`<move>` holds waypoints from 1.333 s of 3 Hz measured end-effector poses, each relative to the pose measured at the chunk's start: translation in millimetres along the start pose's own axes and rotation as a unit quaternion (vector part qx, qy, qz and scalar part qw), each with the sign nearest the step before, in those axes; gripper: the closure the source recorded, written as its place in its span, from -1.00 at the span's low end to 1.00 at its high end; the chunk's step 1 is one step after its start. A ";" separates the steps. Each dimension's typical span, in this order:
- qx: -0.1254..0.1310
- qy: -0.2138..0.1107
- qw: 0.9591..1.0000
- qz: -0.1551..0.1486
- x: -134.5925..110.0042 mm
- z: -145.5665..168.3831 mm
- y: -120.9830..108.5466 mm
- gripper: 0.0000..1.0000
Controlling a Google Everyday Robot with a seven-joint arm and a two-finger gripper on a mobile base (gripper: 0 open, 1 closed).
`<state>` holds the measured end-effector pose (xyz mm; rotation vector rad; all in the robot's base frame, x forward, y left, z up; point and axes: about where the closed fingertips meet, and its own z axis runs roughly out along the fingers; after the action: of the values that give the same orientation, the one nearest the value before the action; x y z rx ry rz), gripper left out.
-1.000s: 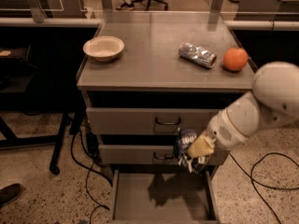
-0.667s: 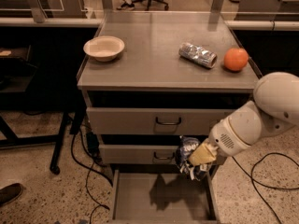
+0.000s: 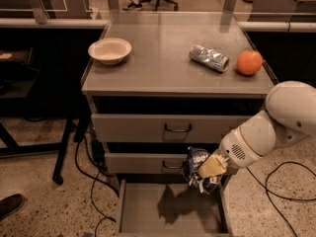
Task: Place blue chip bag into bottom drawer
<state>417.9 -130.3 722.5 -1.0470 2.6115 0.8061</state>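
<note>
The blue chip bag (image 3: 194,164) is crumpled, dark blue with white markings, and hangs in my gripper (image 3: 206,173) in front of the middle drawer's right half. My gripper is shut on the bag and holds it above the right rear part of the bottom drawer (image 3: 148,212), which is pulled out and shows a plain flat grey floor. The bag's shadow falls on that floor. My white arm (image 3: 276,122) reaches in from the right.
On the cabinet top (image 3: 163,68) stand a cream bowl (image 3: 109,50) at left, a silver can and an orange (image 3: 249,62) at right. Two upper drawers with dark wire handles (image 3: 177,129) are closed. Cables (image 3: 89,191) lie on the floor at left.
My gripper with the bag has moved down, closer to the open bottom drawer.
</note>
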 end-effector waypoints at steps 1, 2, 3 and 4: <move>-0.032 0.007 0.999 0.040 27.1 43.9 -15.2 1.00; -0.061 0.017 0.995 0.082 53.4 87.5 -33.7 1.00; -0.093 0.022 0.987 0.131 77.6 124.2 -47.7 1.00; -0.099 0.025 0.986 0.133 80.2 129.1 -47.7 1.00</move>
<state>392.2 -132.1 565.3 -0.7789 2.7981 1.1312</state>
